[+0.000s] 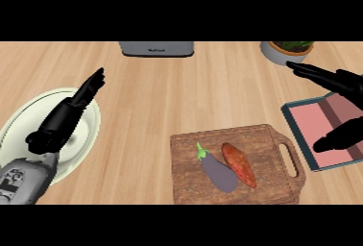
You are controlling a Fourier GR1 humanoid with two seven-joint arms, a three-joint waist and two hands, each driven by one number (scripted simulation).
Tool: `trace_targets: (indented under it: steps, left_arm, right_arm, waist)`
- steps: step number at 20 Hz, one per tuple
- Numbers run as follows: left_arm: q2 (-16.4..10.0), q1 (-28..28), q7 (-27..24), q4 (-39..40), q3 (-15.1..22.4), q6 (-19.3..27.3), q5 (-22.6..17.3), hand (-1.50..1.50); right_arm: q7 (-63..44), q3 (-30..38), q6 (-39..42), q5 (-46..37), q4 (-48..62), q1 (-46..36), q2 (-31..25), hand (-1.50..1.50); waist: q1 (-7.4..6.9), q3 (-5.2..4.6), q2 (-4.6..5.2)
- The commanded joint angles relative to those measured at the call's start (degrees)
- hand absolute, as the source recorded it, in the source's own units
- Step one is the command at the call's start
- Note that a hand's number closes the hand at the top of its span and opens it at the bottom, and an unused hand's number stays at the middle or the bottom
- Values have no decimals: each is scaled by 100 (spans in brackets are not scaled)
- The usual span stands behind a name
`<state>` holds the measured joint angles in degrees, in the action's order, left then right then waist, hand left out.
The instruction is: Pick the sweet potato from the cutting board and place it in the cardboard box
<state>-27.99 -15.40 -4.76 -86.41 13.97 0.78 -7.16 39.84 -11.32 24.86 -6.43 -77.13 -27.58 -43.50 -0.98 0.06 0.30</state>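
At the worktop's left edge lies a pale plate (27, 111), and my left hand (67, 117) shows over it, resting, fingers straight and released, pointing toward the far edge and holding nothing. My grey forearm enters from the near left corner.

Against the far edge, about midway along, stands a grey toaster (157, 48).

Toward the near edge, right of the middle, lies a wooden cutting board (190, 192), its handle slot turned to the right. Two vegetables lie on it side by side, both slanting from far-left to near-right: a purple eggplant (218, 172) with a green stem on the left, and the sweet potato (239, 164) just beside it on the right. I cannot tell whether they touch. Neither of my hands is near them.

At the far right corner stands a plant pot (273, 52) with green leaves.

My right hand (333, 79) shows at the right edge, spread and released, grasping nothing; its fingers stretch toward the pot, and its thumb hangs over the box.

Just right of the board, at the worktop's right edge, lies the open box (306, 120), pinkish inside with a darker rim.
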Motion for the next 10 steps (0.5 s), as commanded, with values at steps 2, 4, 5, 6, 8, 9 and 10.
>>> trace_targets:
  steps: [2, 4, 5, 6, 8, 9, 10]
  left_arm:
    - [0, 10, 145, -197, -19, -14, 54, 0]
    - [70, 294, -289, 37, -30, 26, 139, 0]
    - [-26, 58, -68, 123, -169, -87, 24, 0]
    - [263, 304, -215, 47, 88, 207, 316, 0]
    - [125, 183, -11, -30, -109, 76, 172, 0]
    - [123, -68, 137, 54, -147, -18, 128, 0]
    - [77, 331, 138, -280, -116, -49, 76, 0]
  right_arm:
    - [197, -643, 177, -1108, -343, -208, -489, -150]
    - [-301, -972, 311, -1316, -1008, -291, -567, -150]
    - [-256, -967, 457, -1382, -1242, -215, -864, -150]
    - [-374, -1136, 254, -1631, -1342, -104, -698, -150]
    - [-825, -1355, 437, -1768, -1923, 48, -726, -150]
    - [-1208, -1519, 458, -1882, -2218, -24, -517, -150]
    - [-1147, -1351, 662, -1910, -2269, -96, -828, -150]
  waist:
    - [1, -6, -34]
    - [52, -19, -55]
    - [140, -16, -62]
    - [109, -12, -53]
    - [146, -12, -67]
    - [159, -13, -61]
    - [104, -11, -71]
